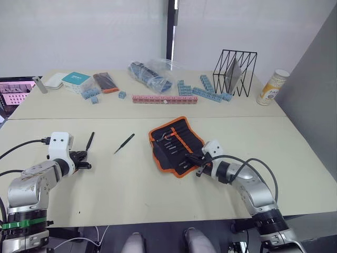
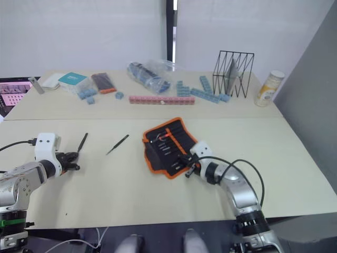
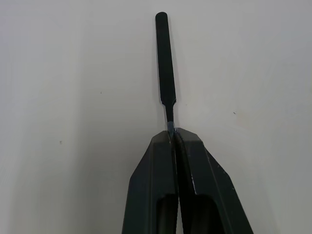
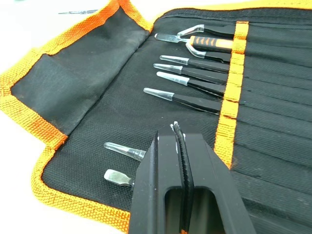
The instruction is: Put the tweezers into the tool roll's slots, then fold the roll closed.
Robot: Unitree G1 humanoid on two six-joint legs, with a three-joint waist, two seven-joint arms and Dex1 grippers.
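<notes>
Pale tabletop point(image 1: 131, 179) under white walls, with blue blocks, a wire rack point(image 1: 235, 72) and a bottle point(image 1: 273, 87) along the far side. Near the middle lies the roll point(image 1: 176, 145), unfolded, its slots point(image 4: 273, 97) already holding several tweezers whose capped tips poke out past the orange strip point(image 4: 231, 92).

Two tweezers remain outside the roll. One point(image 1: 124, 143) lies loose on the table between the arms, well apart from the roll. The other point(image 3: 165, 63) is pinched at its thin tip by the left gripper point(image 3: 171, 132), with the rest of its length reaching out over the table.

Risks, as I judge them: that grip is on the very point, so the tweezer may pivot or slip out during the carry across to the roll, and a swinging handle would be hard to line up with a narrow slot. Any push against the fabric could slide the roll or bunch a pocket shut.

Left gripper: fingers pressed together on the tweezer tip. Right gripper point(image 4: 176, 127): fingers closed, at the roll's inner face just beside the lower tweezers; whether it touches the fabric or has hold of any I cannot tell
</notes>
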